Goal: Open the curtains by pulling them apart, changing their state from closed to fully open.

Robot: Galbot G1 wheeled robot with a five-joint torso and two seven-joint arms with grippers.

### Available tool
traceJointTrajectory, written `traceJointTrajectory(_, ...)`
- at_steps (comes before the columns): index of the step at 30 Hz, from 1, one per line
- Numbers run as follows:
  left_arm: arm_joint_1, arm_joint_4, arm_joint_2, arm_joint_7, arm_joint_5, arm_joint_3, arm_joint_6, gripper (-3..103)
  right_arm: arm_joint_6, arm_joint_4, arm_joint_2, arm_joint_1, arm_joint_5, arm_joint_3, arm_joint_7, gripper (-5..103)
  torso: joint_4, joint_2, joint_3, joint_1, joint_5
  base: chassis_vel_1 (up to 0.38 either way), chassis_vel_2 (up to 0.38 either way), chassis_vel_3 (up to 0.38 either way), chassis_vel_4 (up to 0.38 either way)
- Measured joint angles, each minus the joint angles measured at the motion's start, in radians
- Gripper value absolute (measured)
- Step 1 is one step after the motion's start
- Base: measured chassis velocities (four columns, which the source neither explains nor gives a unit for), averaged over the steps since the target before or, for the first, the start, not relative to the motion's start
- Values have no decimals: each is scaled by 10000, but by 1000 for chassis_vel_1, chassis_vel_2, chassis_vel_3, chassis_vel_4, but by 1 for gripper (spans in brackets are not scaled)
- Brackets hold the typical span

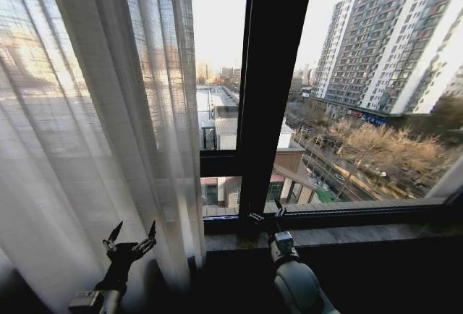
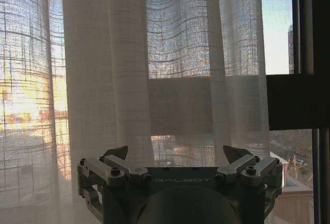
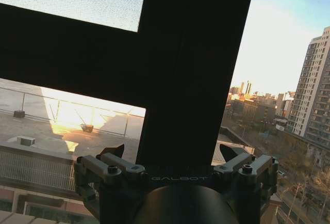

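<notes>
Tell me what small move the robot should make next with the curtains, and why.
Probably ease the left gripper forward to pinch the curtain's inner edge. Its jaws stand open right before the pleats, holding nothing, and that panel still covers the left part of the window. The glass beside the dark window frame is already bare, so the right gripper, open near the sill, has no fabric before it.

Curtains (image 1: 94,111): sheer white, fine woven grid texture, long vertical pleats; cream-beige where folds bunch, warm orange-yellow glow through fabric. Window frame (image 1: 271,75): near-black. Left claw (image 1: 131,240): dark grey metal. Right claw (image 1: 265,218): dark, body grey.
</notes>
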Motion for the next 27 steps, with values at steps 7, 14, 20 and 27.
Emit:
traceJointTrajectory(7, -1937, 497, 837, -874, -134, 1238, 1331, 100, 145, -215, -8, -29, -41, -64, -1, 100, -2, 0, 0, 2, -10, 0, 0, 0, 0)
traceJointTrajectory(14, -2918, 1217, 1439, -1072, -337, 1894, 1701, 100, 207, -267, -10, -22, -38, -29, 0, 100, -2, -1, 0, 3, -4, 0, 0, 0, 0)
traceJointTrajectory(20, -3450, 1685, 1544, -1435, -558, 2260, 1824, 97, 247, -365, 35, -26, -38, 35, 10, 100, 0, 0, 0, 3, -8, 0, 0, 0, 0)
traceJointTrajectory(27, -3873, 2309, 1594, -2206, -646, 2268, 1724, 76, 250, -404, 186, 38, -50, 25, 26, 100, -1, -1, 0, 3, -6, 0, 0, 0, 0)
